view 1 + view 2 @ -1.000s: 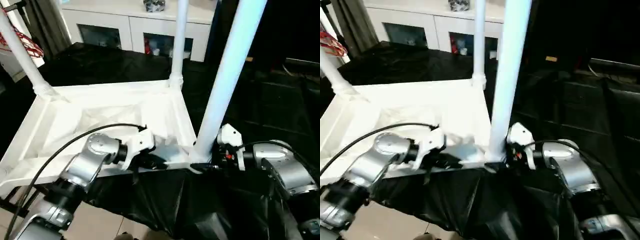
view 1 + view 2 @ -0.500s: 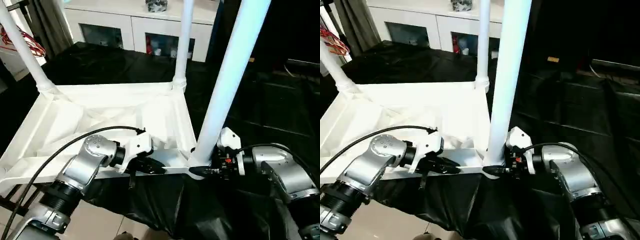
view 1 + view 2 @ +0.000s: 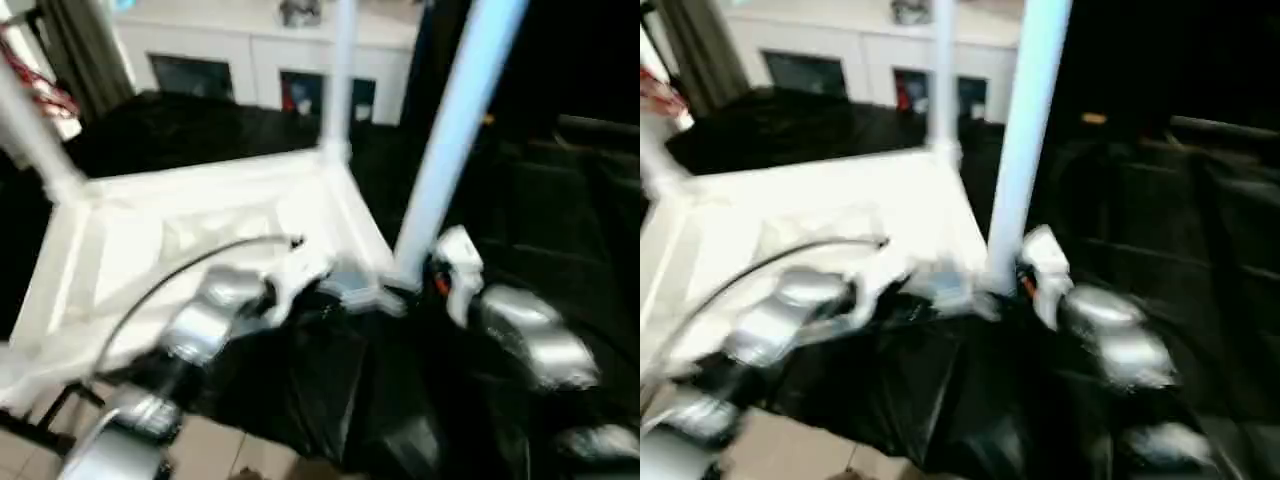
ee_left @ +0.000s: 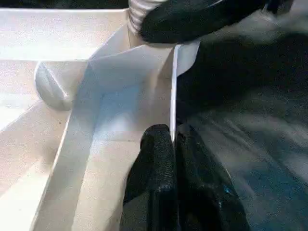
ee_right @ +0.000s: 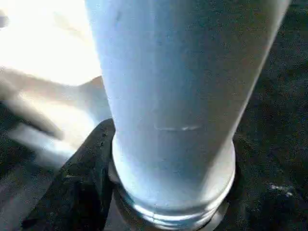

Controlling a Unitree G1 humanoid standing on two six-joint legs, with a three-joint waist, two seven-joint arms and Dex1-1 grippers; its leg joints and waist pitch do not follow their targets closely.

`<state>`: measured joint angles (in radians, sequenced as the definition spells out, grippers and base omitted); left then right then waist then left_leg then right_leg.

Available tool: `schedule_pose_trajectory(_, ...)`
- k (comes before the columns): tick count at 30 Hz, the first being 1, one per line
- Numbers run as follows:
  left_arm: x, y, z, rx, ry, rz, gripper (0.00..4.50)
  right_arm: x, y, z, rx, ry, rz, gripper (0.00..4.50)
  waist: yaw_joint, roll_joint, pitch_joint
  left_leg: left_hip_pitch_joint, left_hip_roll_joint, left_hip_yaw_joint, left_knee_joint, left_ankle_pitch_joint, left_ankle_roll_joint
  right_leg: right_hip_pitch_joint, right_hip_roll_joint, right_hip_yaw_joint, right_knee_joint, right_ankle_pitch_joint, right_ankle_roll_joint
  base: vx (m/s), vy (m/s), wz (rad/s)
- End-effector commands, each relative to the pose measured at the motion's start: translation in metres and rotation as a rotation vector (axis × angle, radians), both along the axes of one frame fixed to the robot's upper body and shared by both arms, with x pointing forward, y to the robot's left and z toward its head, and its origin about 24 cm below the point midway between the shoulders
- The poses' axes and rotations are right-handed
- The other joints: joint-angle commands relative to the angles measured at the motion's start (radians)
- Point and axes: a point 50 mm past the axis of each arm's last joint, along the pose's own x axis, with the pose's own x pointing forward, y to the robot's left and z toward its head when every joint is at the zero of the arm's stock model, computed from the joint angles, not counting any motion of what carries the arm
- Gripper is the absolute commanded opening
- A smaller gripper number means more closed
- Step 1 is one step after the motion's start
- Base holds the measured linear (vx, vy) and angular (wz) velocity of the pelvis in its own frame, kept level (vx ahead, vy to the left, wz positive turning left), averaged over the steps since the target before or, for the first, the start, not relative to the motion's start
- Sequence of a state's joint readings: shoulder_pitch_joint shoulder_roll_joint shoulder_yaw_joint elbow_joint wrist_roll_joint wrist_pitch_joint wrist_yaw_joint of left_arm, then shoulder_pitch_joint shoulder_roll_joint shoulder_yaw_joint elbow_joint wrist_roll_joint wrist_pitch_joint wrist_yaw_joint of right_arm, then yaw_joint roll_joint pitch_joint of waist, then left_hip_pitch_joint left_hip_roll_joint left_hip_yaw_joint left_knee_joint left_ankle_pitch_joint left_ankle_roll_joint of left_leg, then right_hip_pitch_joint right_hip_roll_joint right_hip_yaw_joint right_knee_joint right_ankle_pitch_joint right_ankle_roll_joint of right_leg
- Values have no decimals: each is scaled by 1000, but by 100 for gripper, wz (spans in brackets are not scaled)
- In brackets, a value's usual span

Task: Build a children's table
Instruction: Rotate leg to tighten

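1. 3 legs stand up from the upturned tabletop (image 3: pixel 200 215), which lies on a black-covered surface (image 3: pixel 560 210).
2. Left gripper (image 4: pixel 174 144) is pinched closed on the tabletop's thin near rim.
3. Right gripper (image 5: pixel 144 192) clasps the base of the near leg (image 3: pixel 455 130) at its corner socket.
4. White cabinet (image 3: pixel 260 60) stands behind.

A black-draped surface (image 3: pixel 190 130) carries the upturned white tabletop (image 3: pixel 130 240), legs rising.
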<state>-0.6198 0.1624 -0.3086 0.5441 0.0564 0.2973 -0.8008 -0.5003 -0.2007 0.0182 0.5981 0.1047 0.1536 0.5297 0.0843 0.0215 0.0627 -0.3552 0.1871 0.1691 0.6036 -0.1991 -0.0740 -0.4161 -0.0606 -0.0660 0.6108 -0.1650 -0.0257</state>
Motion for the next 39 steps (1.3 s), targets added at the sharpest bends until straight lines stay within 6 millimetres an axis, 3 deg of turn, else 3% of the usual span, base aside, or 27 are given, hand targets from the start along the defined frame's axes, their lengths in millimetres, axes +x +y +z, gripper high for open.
schedule_pose_trajectory(1, 15, -10, 18, -37, -104, 111, 0, 1, 23, -16, -5, 50, -82, 273, 2, -19, -75, -1, 23, -6, -66, -133, 32, 60, -77, 43, -96, -382, -136, 0, 0, 0)
schedule_pose_trajectory(5, 15, -22, 21, -55, -126, 88, 0, 6, 40, -10, 75, 22, -100, 273, 8, -17, -79, -6, 27, -7, -66, -103, 51, 63, -77, 45, -81, -277, -161, 0, 0, 0)
schedule_pose_trajectory(6, 14, -24, 21, -56, -132, 69, 0, 6, 44, -8, 109, 14, -88, 328, 9, -16, -79, -6, 27, -6, -66, -99, 56, 62, -78, 46, -79, -259, -168, 0, 0, 0)
schedule_pose_trajectory(9, 8, -26, 21, -76, -136, 4, 0, 8, 45, -1, 172, -2, -68, 345, 10, -13, -81, -10, 28, -6, -64, -82, 82, 67, -80, 45, -73, -204, -188, 0, 0, 0)
schedule_pose_trajectory(18, 0, -12, 19, -94, -133, -96, 0, 6, 21, 8, 38, -65, 56, 434, 6, -13, -76, -7, 29, -5, -66, -116, 73, 65, -79, 44, -82, -276, -176, 0, 0, 0)
schedule_pose_trajectory(28, -20, 10, 18, -105, -64, -321, 0, -10, -11, 24, -43, -87, 338, 434, 15, -10, -75, -6, 36, -4, -64, -117, 97, 63, -76, 46, -72, -201, -210, 0, 0, 0)
schedule_pose_trajectory(34, -31, 25, 18, -126, 0, -420, 0, -35, -18, 32, -22, -15, 601, 434, 25, -16, -71, -4, 37, -3, -66, -145, 91, 63, -77, 45, -85, -325, -165, 0, 0, 0)
schedule_pose_trajectory(39, -38, 32, 19, -125, 33, -468, 0, -46, -25, 30, -55, 49, 712, 434, 30, -18, -69, -3, 39, -3, -68, -149, 83, 56, -76, 46, -84, -347, -163, 0, 0, 0)
